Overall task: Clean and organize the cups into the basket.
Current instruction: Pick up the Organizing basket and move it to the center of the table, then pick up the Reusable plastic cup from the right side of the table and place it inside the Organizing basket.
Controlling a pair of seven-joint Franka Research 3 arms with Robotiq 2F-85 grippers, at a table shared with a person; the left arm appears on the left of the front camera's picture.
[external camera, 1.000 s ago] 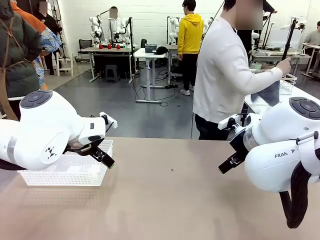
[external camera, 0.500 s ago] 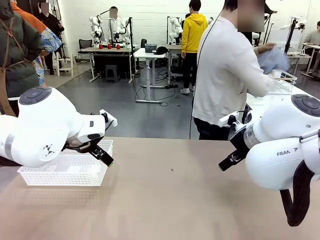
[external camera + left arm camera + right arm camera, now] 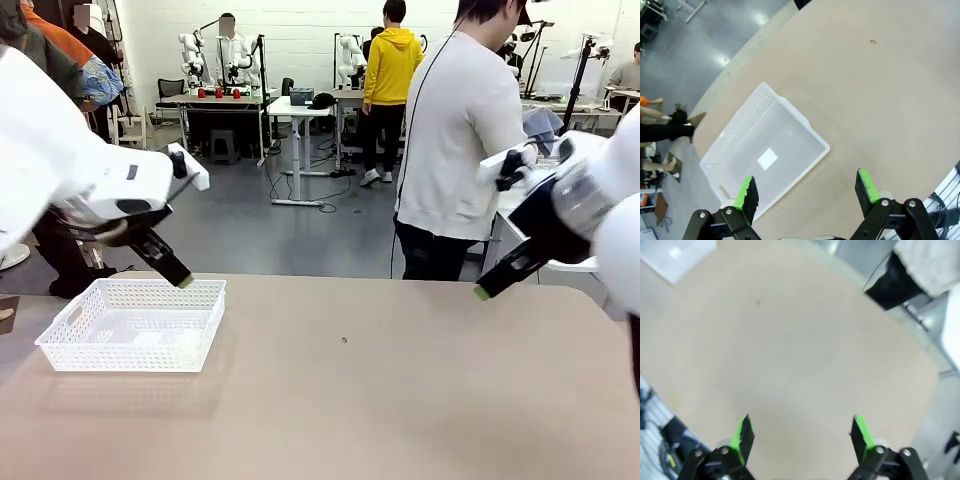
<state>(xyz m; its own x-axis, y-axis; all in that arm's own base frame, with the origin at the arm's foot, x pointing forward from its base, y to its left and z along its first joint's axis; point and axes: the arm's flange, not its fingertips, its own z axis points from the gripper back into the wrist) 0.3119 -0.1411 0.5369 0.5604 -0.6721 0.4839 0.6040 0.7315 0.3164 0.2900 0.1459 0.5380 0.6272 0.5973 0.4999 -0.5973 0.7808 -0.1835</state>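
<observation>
Bare tan table (image 3: 400, 410), seen from the robot's side, with both arms raised clear of it. The left gripper (image 3: 806, 189) hangs above the table's left part, its green-padded fingers (image 3: 746, 192) spread wide and holding nothing. Its wrist view looks down at a slant on the basket (image 3: 740, 132), a pose that suits watching the drop-off place rather than reaching for it. The right gripper (image 3: 802, 432) is likewise fully parted and empty, and it points down at bare table on the right side. In the front view each arm slants inward and downward, the left gripper (image 3: 160, 258) above the basket's far rim and the right gripper (image 3: 505, 275) above the table's far right edge. The open middle between them probably serves as a working space. The white lattice basket (image 3: 130, 355) rests flat on the table at the left, near the far edge, and no cups lie in it, so the task appears not yet begun. Beyond the far edge a person (image 3: 460, 130) in a pale top stands turned away toward a side table at the right, near a grey-blue cloth (image 3: 542, 125).
</observation>
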